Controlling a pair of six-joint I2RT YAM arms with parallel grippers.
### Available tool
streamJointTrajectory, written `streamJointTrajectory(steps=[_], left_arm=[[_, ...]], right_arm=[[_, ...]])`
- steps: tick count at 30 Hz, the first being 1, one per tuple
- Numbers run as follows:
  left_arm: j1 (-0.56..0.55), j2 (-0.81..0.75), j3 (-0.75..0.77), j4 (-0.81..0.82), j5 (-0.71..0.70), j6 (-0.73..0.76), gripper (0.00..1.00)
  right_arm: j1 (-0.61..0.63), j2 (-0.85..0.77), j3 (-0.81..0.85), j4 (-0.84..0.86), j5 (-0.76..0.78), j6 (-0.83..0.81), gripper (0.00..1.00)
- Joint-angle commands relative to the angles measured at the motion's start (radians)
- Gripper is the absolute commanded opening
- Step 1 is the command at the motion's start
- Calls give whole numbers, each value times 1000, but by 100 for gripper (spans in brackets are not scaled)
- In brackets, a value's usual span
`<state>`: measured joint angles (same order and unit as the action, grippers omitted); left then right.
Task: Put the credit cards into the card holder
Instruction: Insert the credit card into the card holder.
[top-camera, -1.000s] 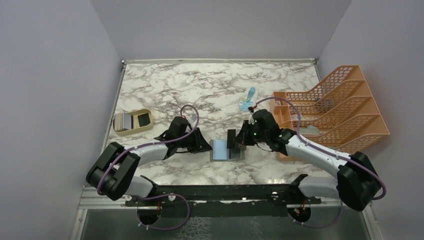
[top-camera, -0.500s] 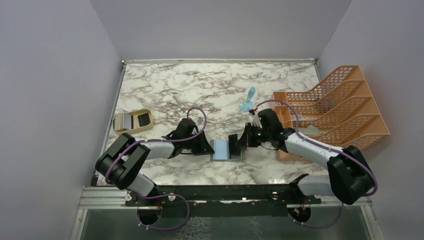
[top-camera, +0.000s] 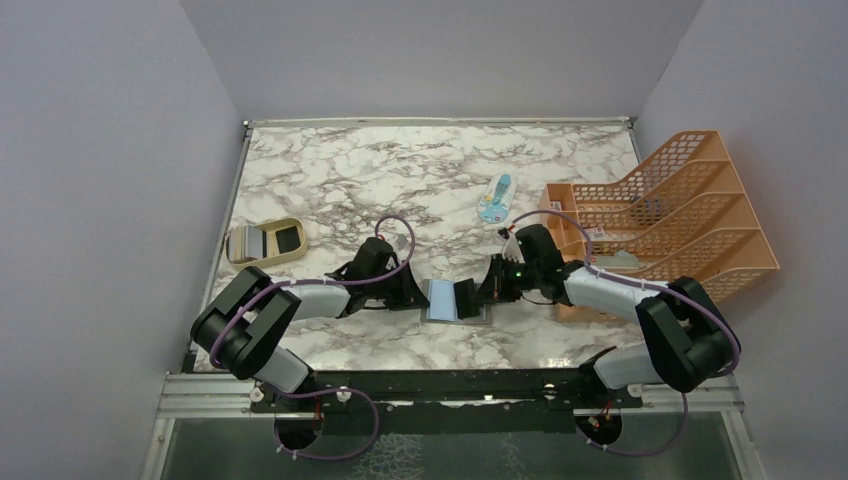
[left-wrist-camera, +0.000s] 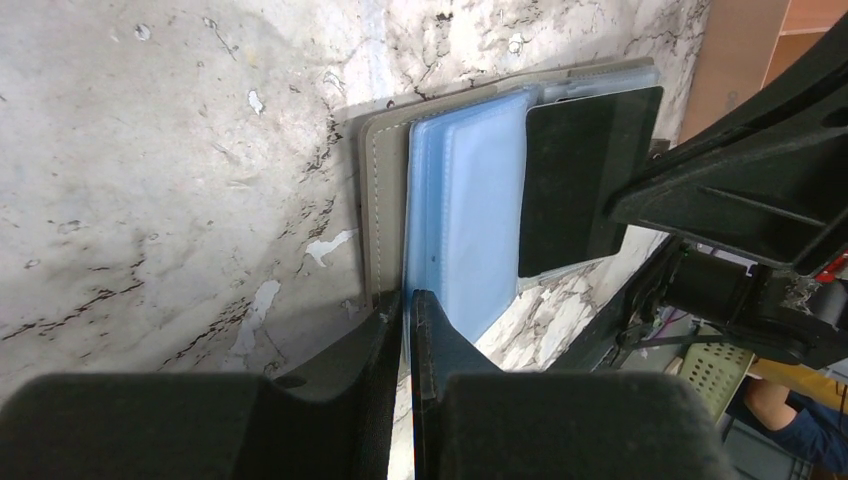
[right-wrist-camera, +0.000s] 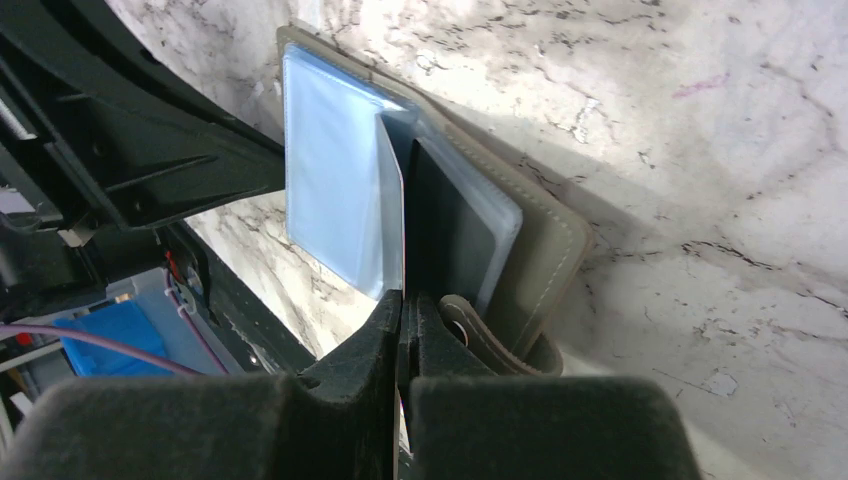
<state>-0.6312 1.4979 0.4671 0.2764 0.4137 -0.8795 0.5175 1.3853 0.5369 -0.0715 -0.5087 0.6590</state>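
Top view: small grey folding card holder (top-camera: 440, 299) open on the marble bench (top-camera: 400, 170) between left claw (top-camera: 418, 296) and right claw (top-camera: 470, 297); tan oval tray (top-camera: 270, 263), orange mesh file rack (top-camera: 690, 190) well apart. Left wrist: claw (left-wrist-camera: 407, 310) pinches its blue pocket (left-wrist-camera: 470, 210). Right wrist: claw (right-wrist-camera: 403, 310) clamps a thin credit card (right-wrist-camera: 393, 200) upright.

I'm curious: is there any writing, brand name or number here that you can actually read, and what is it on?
No text is legible anywhere.
Print on the packet: too small to read.
Print on the credit cards in the tan tray: too small to read.
The card holder: no lettering visible.
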Motion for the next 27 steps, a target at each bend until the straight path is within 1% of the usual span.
streamJointTrajectory(steps=[1, 8, 15, 27], left_arm=[[-17, 0, -20, -45, -74, 27, 13], [-31, -8, -29, -59, -94, 29, 12], [-43, -13, -43, -69, -108, 26, 12], [-48, -30, -53, -76, -121, 24, 12]], right_arm=[[-3, 35, -34, 49, -26, 31, 1], [-15, 59, -37, 57, -31, 62, 1], [-25, 23, -40, 24, -16, 58, 1], [-25, -15, -69, 18, -4, 61, 1]])
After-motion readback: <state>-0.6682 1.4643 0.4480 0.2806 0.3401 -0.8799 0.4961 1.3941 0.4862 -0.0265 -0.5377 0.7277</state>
